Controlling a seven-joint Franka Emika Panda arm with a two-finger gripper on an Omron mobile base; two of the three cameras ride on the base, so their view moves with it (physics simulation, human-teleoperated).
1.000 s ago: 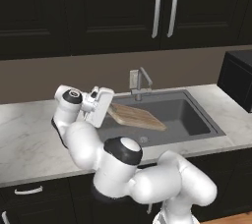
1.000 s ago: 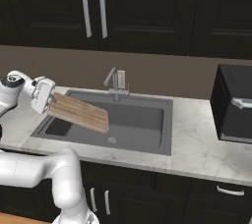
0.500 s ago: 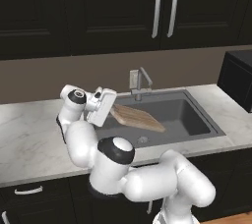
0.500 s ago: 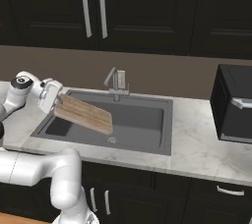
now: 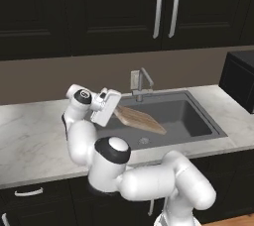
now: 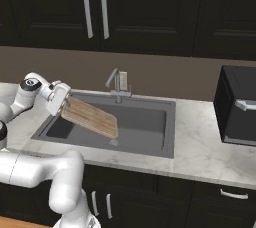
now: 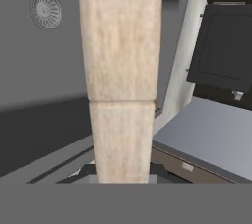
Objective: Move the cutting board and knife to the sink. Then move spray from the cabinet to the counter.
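Observation:
The cutting board [image 5: 141,119] is a light-brown wooden slab, held by one end and slanting down over the sink [image 5: 194,119]. My gripper [image 5: 114,110] is shut on its left end, above the basin's left rim. From the right base view the cutting board [image 6: 93,118] hangs inside the sink [image 6: 145,120], with the gripper [image 6: 65,106] at its upper end. In the hand view the cutting board [image 7: 120,70] runs straight away from the gripper [image 7: 123,171], with the sink drain [image 7: 46,9] beyond it. The knife and the spray are out of view.
A silver faucet [image 5: 139,84] stands at the sink's back edge. A black microwave [image 6: 238,105] sits on the counter [image 6: 205,148] to the right. Dark upper cabinets with paired silver handles [image 5: 165,8] hang above, doors closed. Marble counter [image 5: 34,136] stretches left of the basin.
The hand has carried the cutting board a little to the right, further over the sink basin. The board stays tilted in the same grip.

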